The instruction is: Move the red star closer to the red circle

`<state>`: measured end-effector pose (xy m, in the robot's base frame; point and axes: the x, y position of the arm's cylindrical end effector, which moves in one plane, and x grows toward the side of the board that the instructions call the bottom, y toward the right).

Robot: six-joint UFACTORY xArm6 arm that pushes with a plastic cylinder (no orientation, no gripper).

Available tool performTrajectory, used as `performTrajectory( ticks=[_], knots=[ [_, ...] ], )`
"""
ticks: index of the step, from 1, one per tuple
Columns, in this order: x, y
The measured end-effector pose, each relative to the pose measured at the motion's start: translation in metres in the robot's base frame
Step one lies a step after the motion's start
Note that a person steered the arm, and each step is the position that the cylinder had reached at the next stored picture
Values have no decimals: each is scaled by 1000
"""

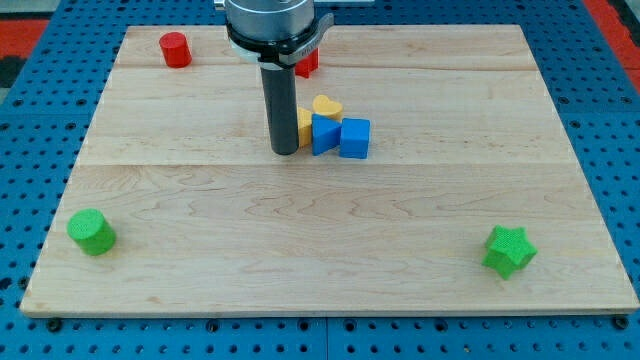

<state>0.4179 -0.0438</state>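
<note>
The red circle [175, 49] stands near the board's top left corner. The red star [308, 64] is at the top centre, mostly hidden behind the arm's round head; only its right part shows. My tip [285, 151] rests on the board below the red star, well to the right of the red circle. It stands just left of a cluster of yellow and blue blocks. The tip is apart from the red star.
Right of the tip are a yellow heart [327, 106], a partly hidden yellow block [303, 124], a blue triangle-like block [324, 135] and a blue cube [355, 138]. A green circle [92, 231] sits at the bottom left, a green star [509, 250] at the bottom right.
</note>
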Motion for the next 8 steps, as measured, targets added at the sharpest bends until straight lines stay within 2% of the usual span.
performTrajectory(
  ticks=[2,3,4,5,6,7,8],
  knots=[
    [-2,2],
    [-23,-44],
    [-69,-29],
    [-90,46],
    [-112,52],
    [-139,13],
    [-148,50]
  ],
)
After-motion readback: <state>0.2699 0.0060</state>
